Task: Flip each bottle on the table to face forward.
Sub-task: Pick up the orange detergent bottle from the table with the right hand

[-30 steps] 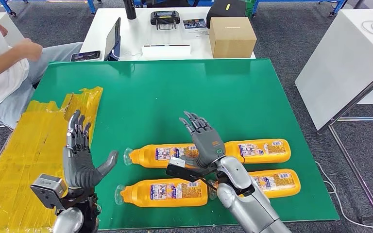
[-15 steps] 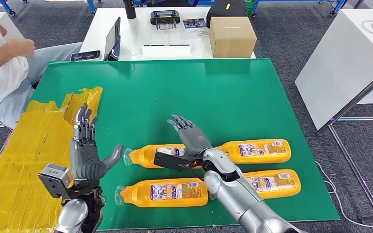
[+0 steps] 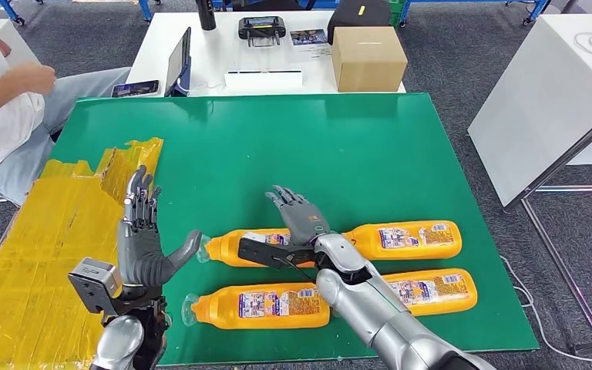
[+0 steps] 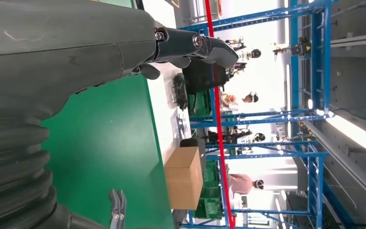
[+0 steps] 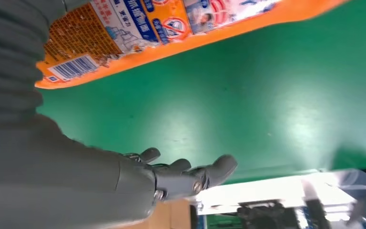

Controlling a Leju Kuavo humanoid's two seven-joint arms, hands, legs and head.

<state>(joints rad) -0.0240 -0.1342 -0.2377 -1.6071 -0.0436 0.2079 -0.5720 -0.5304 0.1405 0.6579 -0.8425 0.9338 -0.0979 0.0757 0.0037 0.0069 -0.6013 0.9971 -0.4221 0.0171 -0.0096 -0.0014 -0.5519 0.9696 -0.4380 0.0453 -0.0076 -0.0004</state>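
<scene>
**Hovering over four orange bottles, both hands released**

Lying flat on the smooth green table top (image 3: 370,146): four glossy orange plastic bottles with printed labels, two rows of two, clear caps pointing toward the crinkled yellow taped sheet (image 3: 38,254).

- Far-row bottle nearer the sheet (image 3: 231,247): right hand (image 3: 299,216) sits over its base end, fingers spread, grasping nothing; contact unclear.
- Far-row bottle farther from the sheet (image 3: 408,239): base-side of that hand, untouched.
- Near-row bottle nearer the sheet (image 3: 262,304): just beside the right forearm.
- Near-row bottle farther from the sheet (image 3: 432,289): partly hidden by that forearm.

Left hand (image 3: 142,239): upright at the sheet's edge, fingers extended, empty, thumb toward the far-row cap.
</scene>
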